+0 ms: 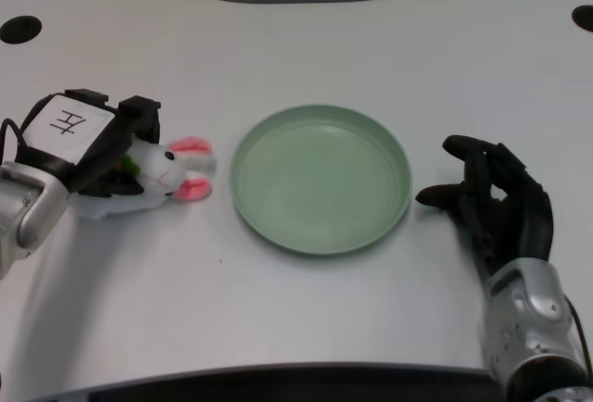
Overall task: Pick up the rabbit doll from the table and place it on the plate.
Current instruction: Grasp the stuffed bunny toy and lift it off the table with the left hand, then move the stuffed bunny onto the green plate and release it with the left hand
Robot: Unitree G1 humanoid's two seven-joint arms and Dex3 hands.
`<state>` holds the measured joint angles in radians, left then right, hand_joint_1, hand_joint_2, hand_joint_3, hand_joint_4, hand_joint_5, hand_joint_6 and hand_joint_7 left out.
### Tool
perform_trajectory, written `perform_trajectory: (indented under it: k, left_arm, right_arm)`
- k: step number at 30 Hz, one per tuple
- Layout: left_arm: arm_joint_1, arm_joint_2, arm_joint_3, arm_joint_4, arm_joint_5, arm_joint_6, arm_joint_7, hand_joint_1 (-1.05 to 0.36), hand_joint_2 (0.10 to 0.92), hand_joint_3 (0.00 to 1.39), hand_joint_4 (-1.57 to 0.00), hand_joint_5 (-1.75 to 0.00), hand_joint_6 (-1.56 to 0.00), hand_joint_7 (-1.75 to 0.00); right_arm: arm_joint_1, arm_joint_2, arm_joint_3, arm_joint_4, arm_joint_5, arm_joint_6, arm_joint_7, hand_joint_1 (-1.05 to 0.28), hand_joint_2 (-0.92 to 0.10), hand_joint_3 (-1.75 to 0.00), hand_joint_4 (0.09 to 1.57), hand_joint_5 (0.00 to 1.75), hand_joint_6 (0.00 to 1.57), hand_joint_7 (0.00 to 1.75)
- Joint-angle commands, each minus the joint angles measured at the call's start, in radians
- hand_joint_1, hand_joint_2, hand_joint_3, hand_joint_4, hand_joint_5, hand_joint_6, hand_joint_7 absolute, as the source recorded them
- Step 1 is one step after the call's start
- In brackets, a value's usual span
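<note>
The black many-fingered left hand point(88, 143) lies over the white plush rabbit doll with pink ears point(171, 172), hiding most of its body. Whether the fingers grip it cannot be told. The doll lies on the white table point(306, 319), just left of the round pale green plate point(320, 178).

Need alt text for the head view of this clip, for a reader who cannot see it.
The robot's left hand is over a white rabbit doll with pink ears lying on the white table, just left of an empty green plate. The black right hand rests on the table to the plate's right.
</note>
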<state>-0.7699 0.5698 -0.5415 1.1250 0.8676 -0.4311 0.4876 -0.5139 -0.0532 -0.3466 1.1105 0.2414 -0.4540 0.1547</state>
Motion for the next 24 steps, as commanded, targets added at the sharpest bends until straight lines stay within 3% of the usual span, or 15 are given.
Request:
perform_trajectory:
  k: [1, 3, 4, 6, 9, 13, 16, 19, 24]
  left_arm:
    - [-0.011, -0.001, 0.021, -0.007, -0.043, -0.009, -0.049, -0.21, 0.895, 0.01, -0.94, -1.75, -0.74, -1.37]
    - [-0.009, 0.002, 0.036, -0.022, -0.068, -0.008, -0.078, -0.20, 0.891, 0.00, -0.94, -1.75, -0.74, -1.38]
    - [-0.009, 0.004, 0.047, -0.036, -0.081, -0.005, -0.093, -0.18, 0.898, 0.01, -0.91, -1.75, -0.65, -1.60]
    - [-0.011, 0.011, 0.071, -0.066, -0.110, -0.001, -0.127, -0.16, 0.906, 0.02, -0.89, -1.75, -0.59, -1.71]
    - [-0.016, 0.020, 0.114, -0.122, -0.157, 0.016, -0.188, -0.15, 0.901, 0.01, -0.86, -1.75, -0.56, -1.74]
    - [-0.022, 0.039, 0.153, -0.200, -0.188, 0.010, -0.225, -0.15, 0.904, 0.02, -0.84, -1.75, -0.55, -1.75]
    - [-0.035, 0.043, 0.177, -0.270, -0.201, 0.029, -0.271, -0.16, 0.914, 0.02, -0.84, -1.75, -0.54, -1.75]
    - [-0.056, 0.033, 0.181, -0.311, -0.197, 0.028, -0.296, -0.16, 0.908, 0.02, -0.83, -1.75, -0.55, -1.75]
    - [-0.103, -0.006, 0.157, -0.314, -0.174, 0.017, -0.326, -0.13, 0.874, 0.00, -0.85, -1.75, -0.58, -1.75]
  right_arm:
    - [0.005, 0.001, -0.003, -0.002, 0.009, 0.015, 0.002, -0.41, -0.92, -0.39, 0.77, 1.30, 0.70, 0.93]
    - [0.006, 0.000, 0.001, -0.003, 0.003, 0.012, -0.003, -0.41, -0.92, -0.39, 0.78, 1.30, 0.71, 0.92]
    - [0.007, 0.000, 0.004, -0.005, -0.001, 0.009, -0.006, -0.41, -0.92, -0.40, 0.78, 1.30, 0.71, 0.92]
    - [0.007, 0.001, 0.006, -0.006, -0.004, 0.008, -0.010, -0.41, -0.92, -0.40, 0.79, 1.30, 0.71, 0.92]
    - [0.004, 0.000, 0.004, -0.002, 0.001, 0.013, -0.004, -0.41, -0.92, -0.40, 0.79, 1.30, 0.71, 0.92]
    - [0.004, 0.002, 0.011, -0.015, -0.006, 0.023, -0.019, -0.41, -0.92, -0.40, 0.79, 1.30, 0.70, 0.93]
    - [0.006, 0.001, 0.010, -0.009, -0.001, 0.014, -0.004, -0.41, -0.92, -0.41, 0.79, 1.30, 0.69, 0.94]
    - [0.000, 0.001, 0.002, 0.003, 0.009, 0.014, 0.006, -0.42, -0.92, -0.39, 0.80, 1.30, 0.69, 0.95]
    - [0.004, 0.009, 0.005, -0.010, 0.006, 0.020, -0.001, -0.41, -0.92, -0.40, 0.79, 1.30, 0.68, 0.95]
